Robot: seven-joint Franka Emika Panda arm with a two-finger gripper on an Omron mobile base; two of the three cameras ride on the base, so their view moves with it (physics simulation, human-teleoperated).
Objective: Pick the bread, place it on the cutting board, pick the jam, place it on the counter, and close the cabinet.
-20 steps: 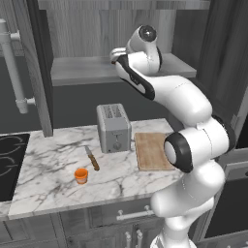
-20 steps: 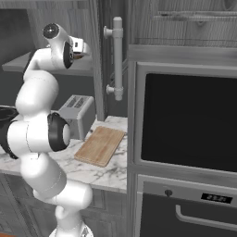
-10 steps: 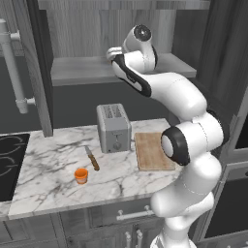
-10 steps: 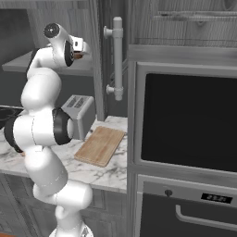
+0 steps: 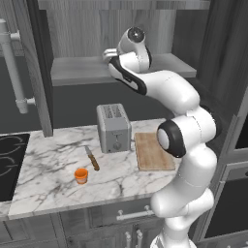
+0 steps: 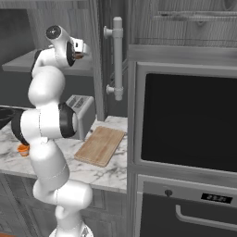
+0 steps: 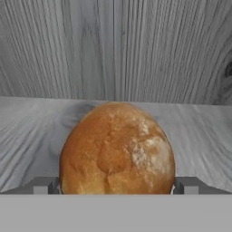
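Gripper: the gripper (image 7: pixel 116 189) is reaching into the open wall cabinet at shelf height, its jaws standing spread wide, one dark fingertip (image 7: pixel 45 186) showing on each side of the bread.
Bread: the bread (image 7: pixel 117 149) is sitting on the grey shelf (image 7: pixel 31 131) inside the cabinet, right between the spread fingers; I cannot tell whether the tips are touching it. From the right base view a sliver of brown (image 6: pixel 79 55) is peeking out just beside the hand.
Cabinet: the cabinet (image 5: pixel 145 29) is standing open, its door (image 6: pixel 99 69) with the long silver bar handle (image 6: pixel 117 58) swung out beside the arm.
Table: the white marble table (image 5: pixel 53 160) is lying below the shelf.
Cutting board: the cutting board (image 5: pixel 152 151) is lying flat on the table, just right of the toaster, with nothing on it.
Toaster: the silver toaster (image 5: pixel 114 128) is standing upright near the table's back edge.
Jam: the jam (image 5: pixel 81 175) is sitting on the table near its front edge, well apart from the board.
Knife: a knife (image 5: pixel 91 158) is lying between the jam and the toaster.
Oven: a dark wall oven (image 6: pixel 190 120) is filling the wall to the right of the table.
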